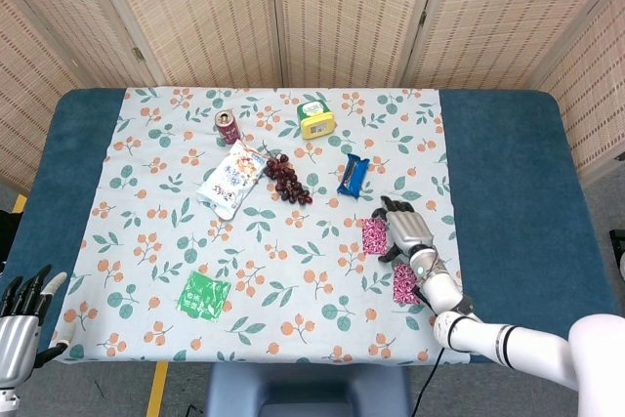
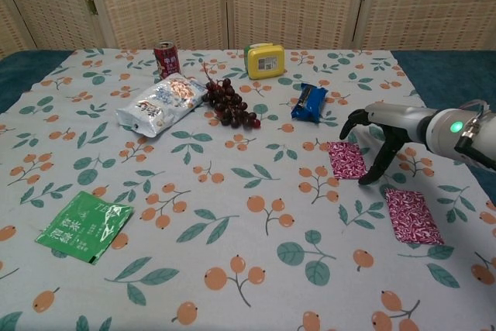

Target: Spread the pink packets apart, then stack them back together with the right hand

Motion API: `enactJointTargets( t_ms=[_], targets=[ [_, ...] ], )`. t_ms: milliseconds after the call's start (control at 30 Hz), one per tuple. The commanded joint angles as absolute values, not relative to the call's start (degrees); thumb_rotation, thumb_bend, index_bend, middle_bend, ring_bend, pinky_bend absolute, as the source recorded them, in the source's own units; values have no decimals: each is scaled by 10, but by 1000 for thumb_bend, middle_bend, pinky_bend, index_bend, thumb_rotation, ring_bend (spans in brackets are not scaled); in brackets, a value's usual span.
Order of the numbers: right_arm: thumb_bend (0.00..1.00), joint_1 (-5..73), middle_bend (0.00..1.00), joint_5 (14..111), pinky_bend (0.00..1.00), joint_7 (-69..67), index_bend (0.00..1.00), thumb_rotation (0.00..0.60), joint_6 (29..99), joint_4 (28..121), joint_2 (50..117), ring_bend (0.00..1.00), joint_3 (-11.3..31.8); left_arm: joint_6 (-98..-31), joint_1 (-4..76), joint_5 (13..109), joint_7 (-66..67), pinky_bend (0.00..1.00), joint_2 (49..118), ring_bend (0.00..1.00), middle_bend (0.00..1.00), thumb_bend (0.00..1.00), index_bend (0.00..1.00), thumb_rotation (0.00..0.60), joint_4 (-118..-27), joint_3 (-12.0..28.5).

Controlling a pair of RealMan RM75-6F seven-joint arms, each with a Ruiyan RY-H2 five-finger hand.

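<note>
Two pink patterned packets lie apart on the floral cloth. The far packet (image 2: 346, 160) (image 1: 373, 235) is just left of my right hand (image 2: 375, 137) (image 1: 403, 231). That hand hovers over the packet's right edge with fingers spread and curved down, holding nothing. The near packet (image 2: 413, 215) (image 1: 404, 283) lies flat closer to the table's front, free of the hand. My left hand (image 1: 21, 319) hangs off the table's front left corner, fingers apart and empty.
A blue snack bar (image 2: 309, 102), grapes (image 2: 229, 105), a white snack bag (image 2: 159, 102), a red can (image 2: 165, 58) and a yellow box (image 2: 265, 60) sit further back. A green packet (image 2: 83, 225) lies near the front left.
</note>
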State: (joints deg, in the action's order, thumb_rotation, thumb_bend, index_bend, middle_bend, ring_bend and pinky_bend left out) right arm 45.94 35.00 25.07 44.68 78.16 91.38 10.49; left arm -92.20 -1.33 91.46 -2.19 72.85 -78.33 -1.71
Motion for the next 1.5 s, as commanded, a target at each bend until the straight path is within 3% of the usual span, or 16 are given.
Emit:
enactJointTargets(
  t_ms=[33,667,1100,1500],
  targets=[
    [88,462,31,348,0,250,215,600,447,783,915,0,103,-922,-13,915,-22,0,729,129,55,409,149,600,-783,-17],
    [88,493,32,302,0,264,217,600,442,760,927,0,95,-915,-14,908,-29,0,733,129,55,408,149,600,-773,-15],
    [89,484,55,316,0,249,298,600,462,776,919,0,89,-914,-12,910,-32,0,734,129,55,409,150,600,-769,-15],
    [88,415,57,388,0,157,302,600,491,901,815,0,93,-908,-8,910,-31,0,730,129,55,408,150,600,-775,-13]
  ],
)
